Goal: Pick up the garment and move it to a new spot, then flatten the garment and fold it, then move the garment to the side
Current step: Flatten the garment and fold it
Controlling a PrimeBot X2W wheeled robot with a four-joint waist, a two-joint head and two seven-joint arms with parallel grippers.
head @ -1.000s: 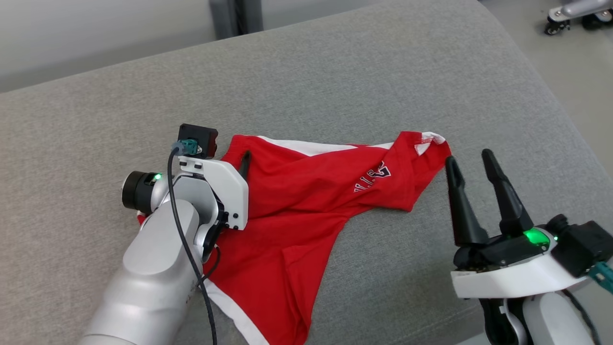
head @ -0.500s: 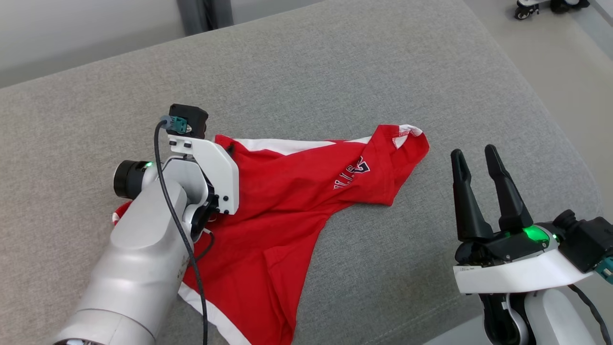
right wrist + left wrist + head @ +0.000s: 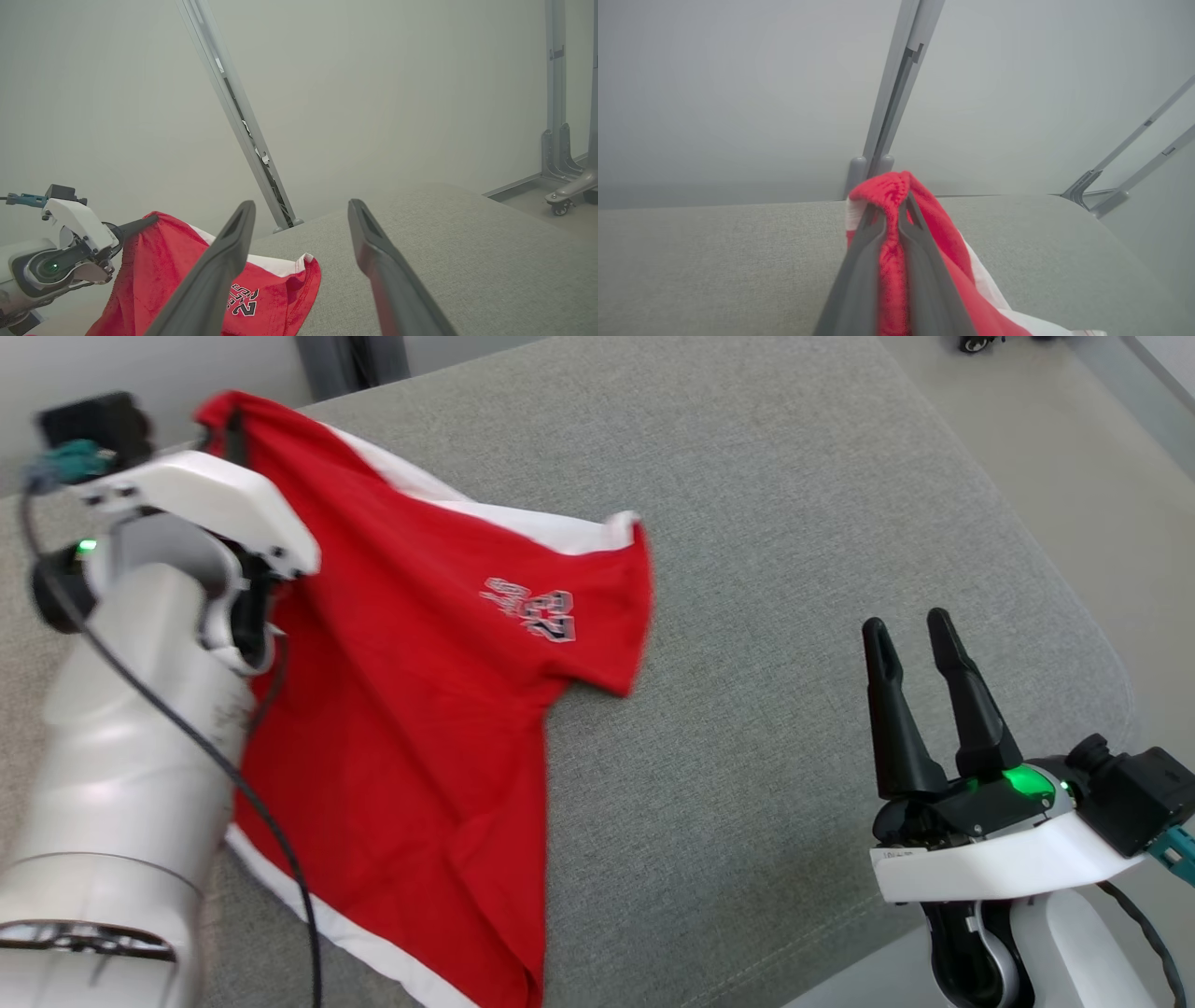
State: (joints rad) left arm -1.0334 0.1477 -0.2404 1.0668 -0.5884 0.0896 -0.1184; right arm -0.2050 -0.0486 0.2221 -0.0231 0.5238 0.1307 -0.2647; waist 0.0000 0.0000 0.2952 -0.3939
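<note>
The garment is a red shirt with white trim and a printed number. It hangs from its upper corner and drapes down onto the grey cushion. My left gripper is raised at the upper left, shut on that bunched corner. The left wrist view shows red cloth pinched between the closed left gripper. The right wrist view takes in the garment and the left gripper from the side. My right gripper stands open over the cushion at the lower right, apart from the cloth, with nothing in the right gripper.
The cushion's rounded edge drops to pale floor on the right. A wheeled base sits at the far right top. Grey metal posts rise behind the cushion against a plain wall.
My left gripper closed on the garment's corner and lifted it up and to the left, so the cloth now hangs and has been pulled left. The camera also shifted. The right gripper stays open.
</note>
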